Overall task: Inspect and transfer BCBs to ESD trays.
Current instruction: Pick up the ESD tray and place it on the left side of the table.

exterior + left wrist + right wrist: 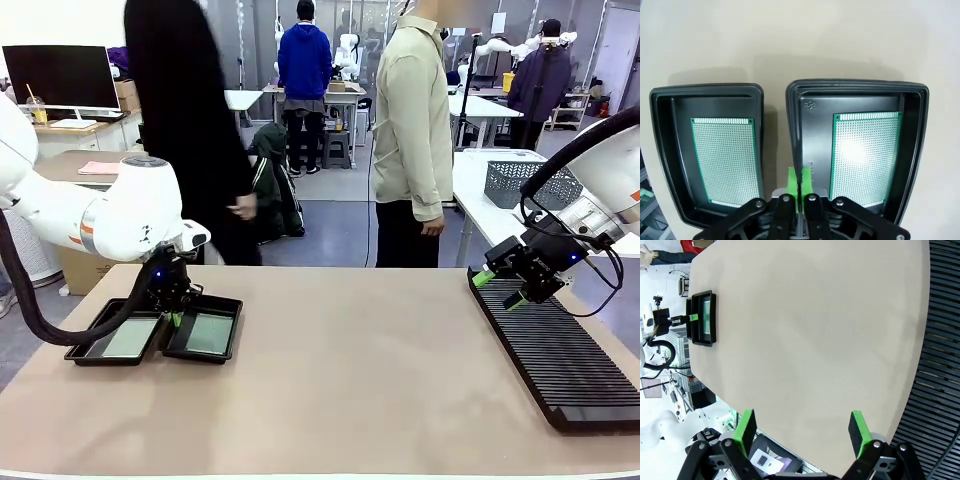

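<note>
Two ESD trays (205, 333) sit side by side at the lower left of the front view, on a matte beige table (350, 380). They are shallow black moulded plastic with rounded corners and raised, outward-flaring rims. Each holds one BCB lying flat on its floor, so two boards are counted. In the left wrist view the boards are thin rectangles with green edges and a fine, regular grid of tiny holes over a pale surface; one BCB (725, 160) lies in the tray at picture left (707, 100), the other BCB (865, 157) in the tray at picture right (860, 90), where a bright glare spot sits on it.

The left gripper (176, 318) reaches down from a bent white arm that enters from the frame's left edge. In the left wrist view its green fingers (793, 182) are pressed together on the near side wall of the right-hand tray, pinching that rim between them.

At the right of the front view, the right gripper (500, 290) hangs tilted above the far end of a long black ribbed rack (560, 360) with many parallel slots. In the right wrist view its two green pads (746, 427) stand spread wide apart with nothing between them, over the table edge.

Two people stand beyond the table's far side.
</note>
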